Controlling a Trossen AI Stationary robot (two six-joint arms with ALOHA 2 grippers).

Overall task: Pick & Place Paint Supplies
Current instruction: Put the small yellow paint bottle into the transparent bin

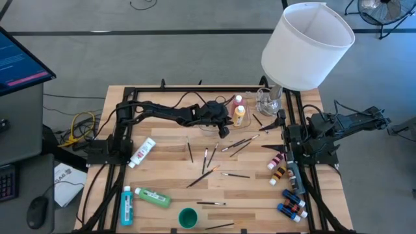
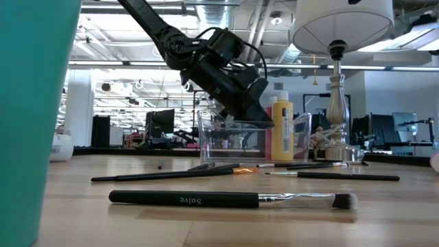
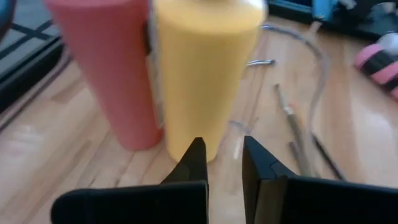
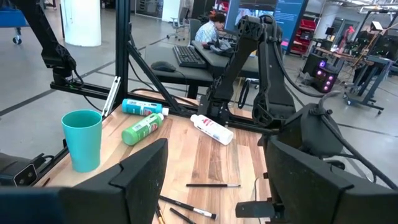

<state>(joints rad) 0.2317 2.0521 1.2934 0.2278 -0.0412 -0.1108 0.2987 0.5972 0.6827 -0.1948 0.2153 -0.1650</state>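
- Nearest the low camera, on the wooden bench [image 2: 68, 213], lies a long black-handled brush [image 2: 233, 200] with a metal ferrule and a soft tuft; a teal plastic cup [image 1: 188, 218] stands at this same near edge.
- Near the left front corner lie a blue bottle [image 1: 127, 205] and a green bottle [image 1: 153, 197] on their sides, smooth round plastic that will likely roll if nudged; a white tube [image 1: 143, 152] lies farther up the left side.
- Across the middle, thin dark-handled brushes [image 1: 211, 159] are scattered at crossing angles; being so slender and flat to the wood, they would probably need a low, square pinch.
- Along the right edge, tiny coloured bottles [image 1: 289, 192] lie in a loose row beside the right gripper [image 4: 217, 180], which waits over its own frame with jaws released and nothing between them.
- Towards the far side, the left gripper [image 3: 219, 158] hangs just in front of the yellow bottle [image 3: 205, 68], jaws parted only narrowly and holding nothing.
- Touching the yellow bottle's side is the red bottle [image 3: 109, 68]; both are upright, smooth, matte cylinders.
- For the step in hand, apparently a grasp on the yellow bottle, the jaws look too narrow for its body; they should spread wider, centre on it, and one finger must slip between the two bottles without tipping the red one.
- Around the two bottles stands a clear plastic tray [image 2: 233, 134], and at the far right corner a lamp with a big white fabric shade [image 1: 305, 45].
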